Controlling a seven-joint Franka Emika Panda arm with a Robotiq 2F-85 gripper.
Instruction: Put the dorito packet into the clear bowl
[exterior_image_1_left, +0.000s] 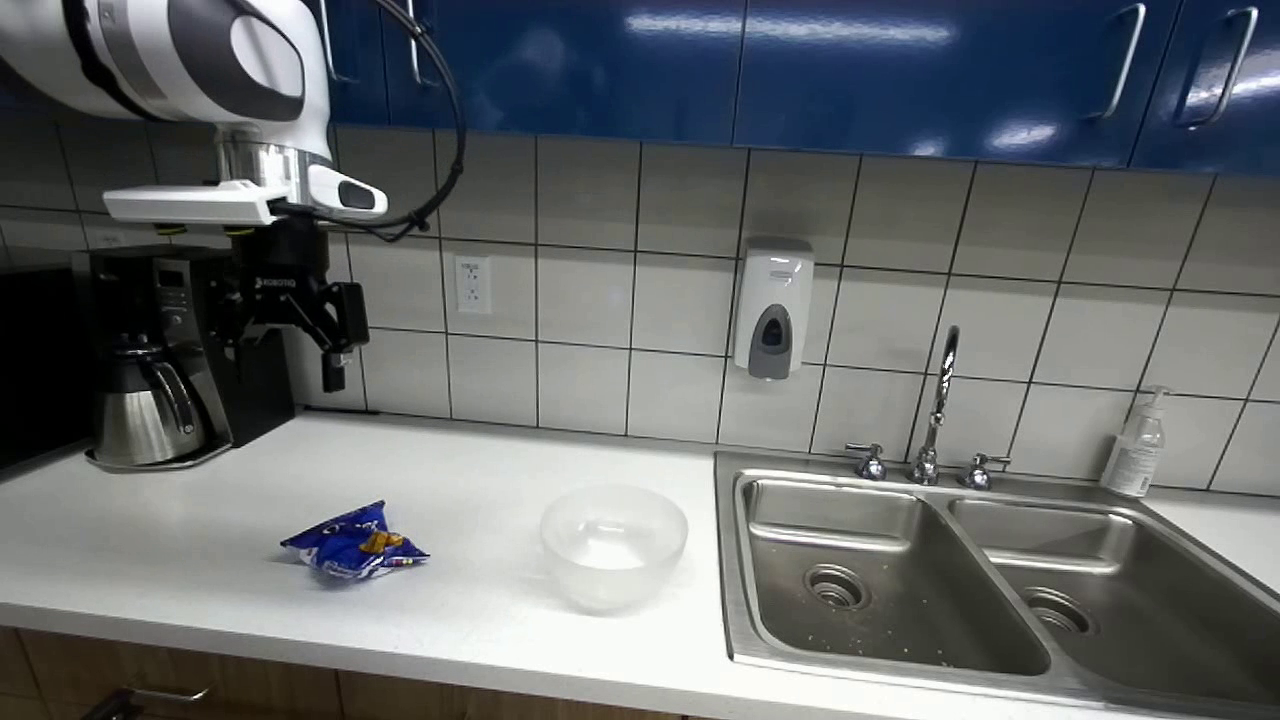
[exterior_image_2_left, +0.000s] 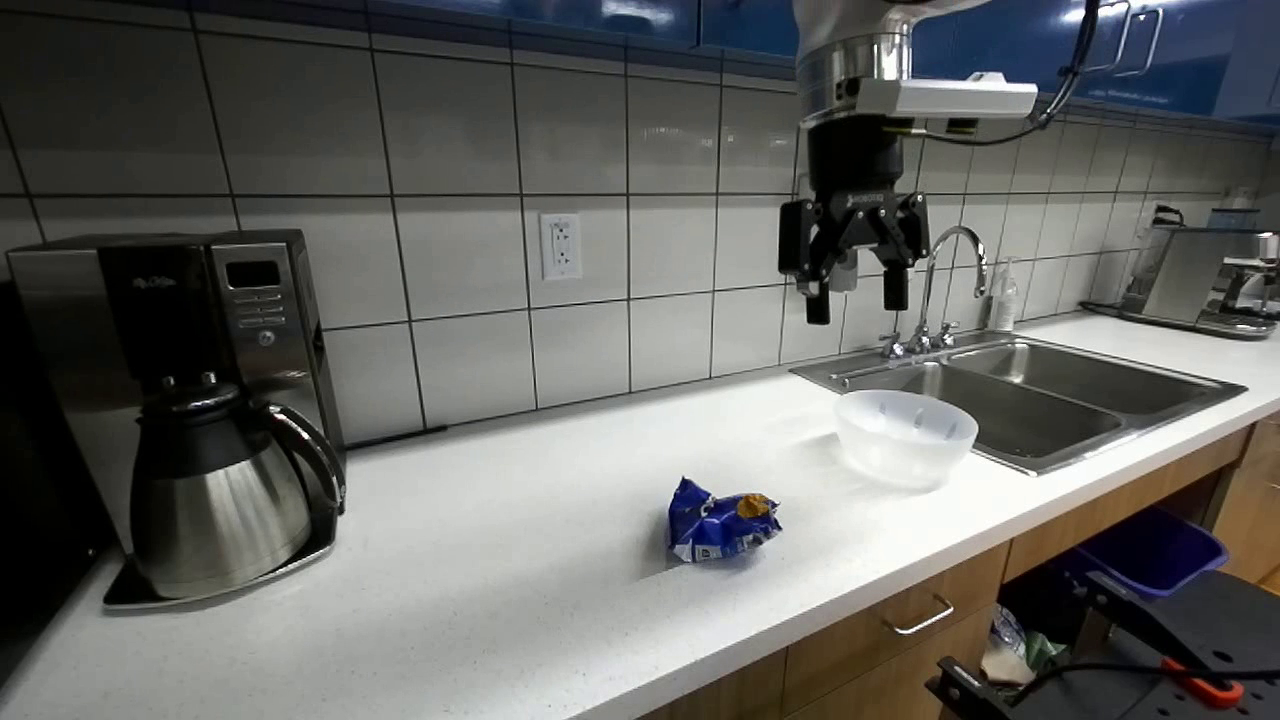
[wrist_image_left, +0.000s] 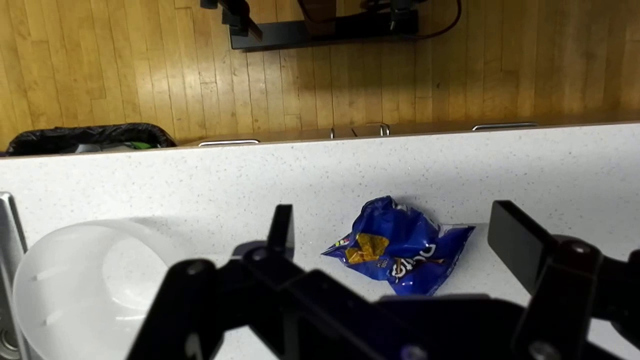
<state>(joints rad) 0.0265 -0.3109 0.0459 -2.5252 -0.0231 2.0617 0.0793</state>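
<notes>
Wrist view shows the fingers (wrist_image_left: 517, 247) spread and without load; below them, the Doritos packet (wrist_image_left: 400, 250) lies outside the clear bowl (wrist_image_left: 75, 280), so grasping and placing seem both undone.

From here I can read ROBOTIQ on the gripper (exterior_image_2_left: 857, 297) itself. Below it, the blue packet (wrist_image_left: 400, 250) says Dorito, the letters slanted, the smaller print too tiny for me. Well apart from the gripper, the coffee maker (exterior_image_2_left: 165, 320) bears Mr. Coffee in script.
</notes>
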